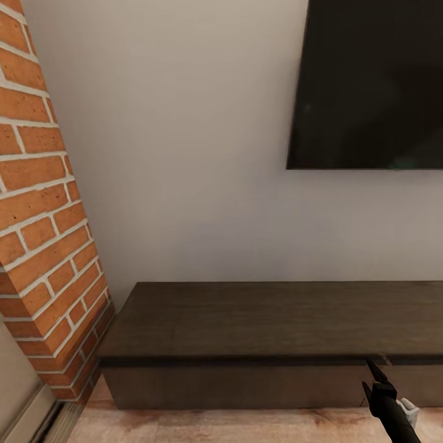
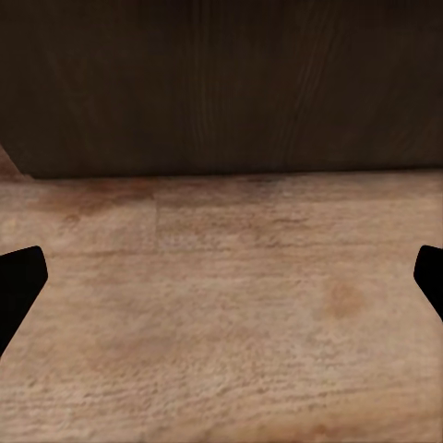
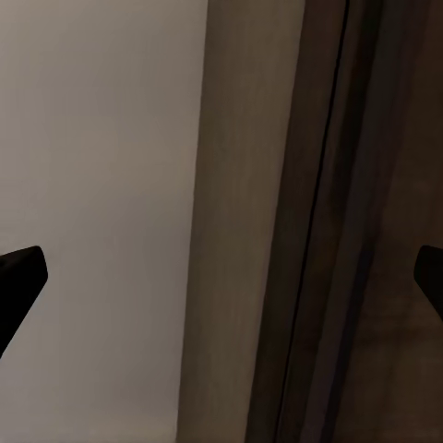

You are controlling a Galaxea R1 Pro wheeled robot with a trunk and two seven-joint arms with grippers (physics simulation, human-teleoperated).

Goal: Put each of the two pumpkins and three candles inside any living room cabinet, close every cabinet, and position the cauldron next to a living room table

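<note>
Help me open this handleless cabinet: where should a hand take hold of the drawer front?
Probably at the drawer front's upper edge, in the dark gap just under the overhanging cabinet top, coming from the front. The face is plain, so that gap is the only purchase; the right hand is there.

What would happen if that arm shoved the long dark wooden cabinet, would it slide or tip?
Probably neither. The cabinet is long and low and sits flat on the wood floor, so tipping seems unlikely. It looks like solid, rigid wood, likely heavy. The right gripper, at its front edge, would more plausibly shift a drawer front than the whole piece.
</note>
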